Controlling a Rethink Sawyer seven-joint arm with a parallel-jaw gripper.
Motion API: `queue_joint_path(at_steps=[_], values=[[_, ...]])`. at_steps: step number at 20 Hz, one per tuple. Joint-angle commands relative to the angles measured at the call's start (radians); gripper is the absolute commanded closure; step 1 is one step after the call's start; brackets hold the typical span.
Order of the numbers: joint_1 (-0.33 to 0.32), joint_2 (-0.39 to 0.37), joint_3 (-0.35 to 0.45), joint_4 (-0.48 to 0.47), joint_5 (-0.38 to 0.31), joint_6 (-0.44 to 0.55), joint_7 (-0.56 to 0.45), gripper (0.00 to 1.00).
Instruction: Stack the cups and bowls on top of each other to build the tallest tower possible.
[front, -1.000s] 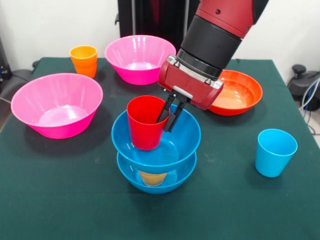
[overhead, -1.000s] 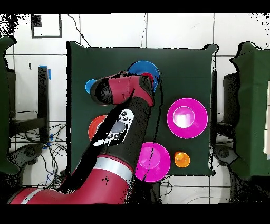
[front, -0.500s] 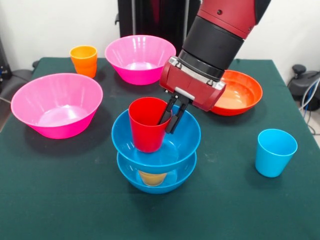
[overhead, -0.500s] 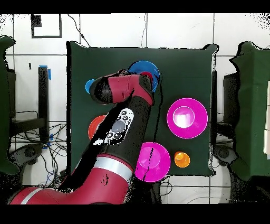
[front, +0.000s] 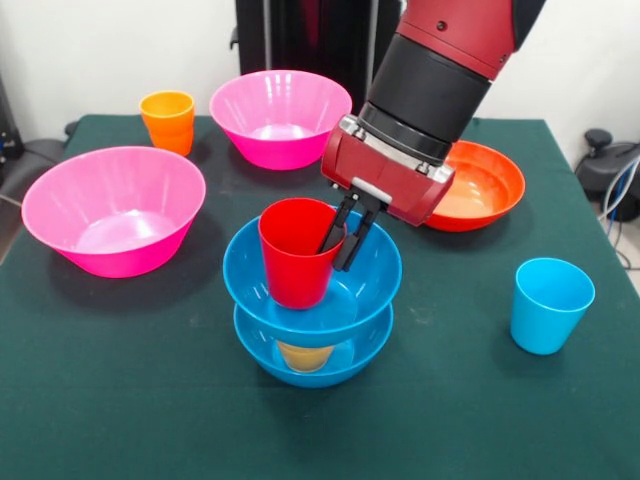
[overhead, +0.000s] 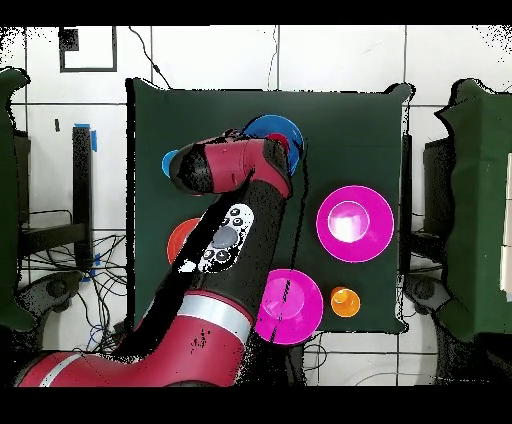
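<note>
Two blue bowls form the tower: the upper bowl (front: 372, 283) rests over the lower bowl (front: 352, 352), and a yellow cup (front: 303, 355) shows between them. A red cup (front: 296, 264) stands slightly tilted inside the upper bowl. My gripper (front: 341, 243) is shut on the red cup's right wall, one finger inside the rim and one outside. Whether the cup's base touches the bowl is unclear. In the overhead view the arm covers the gripper and most of the blue bowl (overhead: 268, 128).
A light blue cup (front: 549, 304) stands alone at the right. An orange-red bowl (front: 482, 185) sits behind the arm. Two pink bowls (front: 115, 215) (front: 280, 115) and an orange cup (front: 168, 120) occupy the left and back of the green table (front: 120, 400).
The gripper and the red cup have shifted slightly right and a touch lower inside the upper blue bowl. Everything else has stayed in place.
</note>
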Motion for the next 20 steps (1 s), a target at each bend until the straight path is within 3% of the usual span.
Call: queue_joint_path(at_steps=[1, 20], values=[[-0.002, 0.024, 0.117, -0.022, 0.02, -0.047, 0.092, 1.0], [-0.029, 0.012, 0.16, -0.005, 0.025, -0.052, 0.069, 1.0]])
